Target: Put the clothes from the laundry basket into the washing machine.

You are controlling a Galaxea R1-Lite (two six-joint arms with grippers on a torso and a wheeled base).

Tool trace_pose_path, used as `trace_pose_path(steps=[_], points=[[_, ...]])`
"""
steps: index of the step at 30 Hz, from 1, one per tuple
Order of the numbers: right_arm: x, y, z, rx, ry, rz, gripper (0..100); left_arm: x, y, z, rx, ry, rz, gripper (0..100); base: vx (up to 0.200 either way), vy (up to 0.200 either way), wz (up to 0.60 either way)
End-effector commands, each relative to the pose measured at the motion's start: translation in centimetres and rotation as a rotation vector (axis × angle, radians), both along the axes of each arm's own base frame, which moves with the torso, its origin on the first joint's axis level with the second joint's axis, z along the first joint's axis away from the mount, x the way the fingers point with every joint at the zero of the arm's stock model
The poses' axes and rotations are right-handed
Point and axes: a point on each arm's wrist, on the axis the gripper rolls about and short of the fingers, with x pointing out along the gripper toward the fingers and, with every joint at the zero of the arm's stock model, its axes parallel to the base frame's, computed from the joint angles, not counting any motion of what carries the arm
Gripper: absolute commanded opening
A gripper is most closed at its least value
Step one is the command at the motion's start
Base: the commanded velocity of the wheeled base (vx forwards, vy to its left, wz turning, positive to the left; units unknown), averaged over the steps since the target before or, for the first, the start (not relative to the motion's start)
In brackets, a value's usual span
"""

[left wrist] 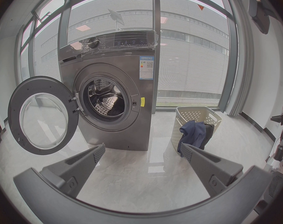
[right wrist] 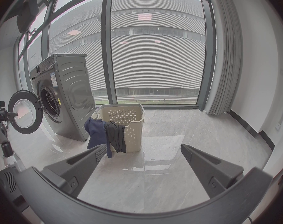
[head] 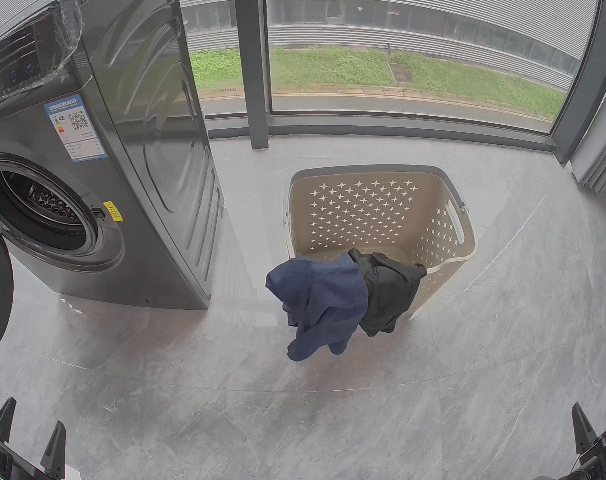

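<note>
Clothes (head: 346, 295): 2 pcs, 1 blue garment (head: 319, 308) + 1 black garment (head: 389, 288), draped over near rim of 1 laundry basket (head: 376, 215), floor (head: 249, 401) centre. 1 washing machine (head: 149, 135) at 10 o'clock, door (left wrist: 43, 115) open. Left gripper (head: 33, 415) low at 7 o'clock, right gripper (head: 595, 395) at 5; fingers on both wide, empty, well apart from basket.

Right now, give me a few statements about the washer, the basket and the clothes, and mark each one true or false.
1. The washing machine has its door swung open. True.
2. The blue garment lies inside the washing machine. False: it hangs over the near rim of the laundry basket.
3. A black garment hangs beside the blue garment, touching it. True.
4. The left gripper is shut on a garment. False: it is open and holds nothing.
5. In the head view, the laundry basket stands left of the washing machine. False: it stands to its right.
</note>
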Motion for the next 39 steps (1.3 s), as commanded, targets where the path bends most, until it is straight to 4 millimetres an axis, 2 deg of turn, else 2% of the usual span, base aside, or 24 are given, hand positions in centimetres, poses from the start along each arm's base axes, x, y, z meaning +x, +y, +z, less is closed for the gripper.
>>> trace_pose_path(steps=[1,4,19,28,37,39], points=[[0.05,0.00,-0.47,0.001,0.008,0.000,100,0.03,0.00,-0.52,-0.001,0.004,0.000,100,0.000,0.000,0.00],[0.05,0.00,-0.47,0.001,0.008,0.000,100,0.03,0.00,-0.53,0.001,0.006,-0.002,100,0.000,0.000,0.00],[0.05,0.00,-0.47,-0.001,0.008,0.000,100,0.03,0.00,-0.52,0.001,0.004,-0.002,100,0.000,-0.200,0.00],[0.05,0.00,-0.47,-0.001,0.008,0.000,100,0.03,0.00,-0.52,-0.001,0.004,-0.002,100,0.000,0.000,0.00],[0.05,0.00,-0.47,0.004,0.008,0.000,100,0.03,0.00,-0.52,0.001,0.004,-0.002,100,0.200,0.000,0.00],[0.07,0.00,-0.51,0.004,0.010,0.000,100,0.03,0.00,-0.52,0.001,0.004,0.000,100,0.000,0.000,0.00]])
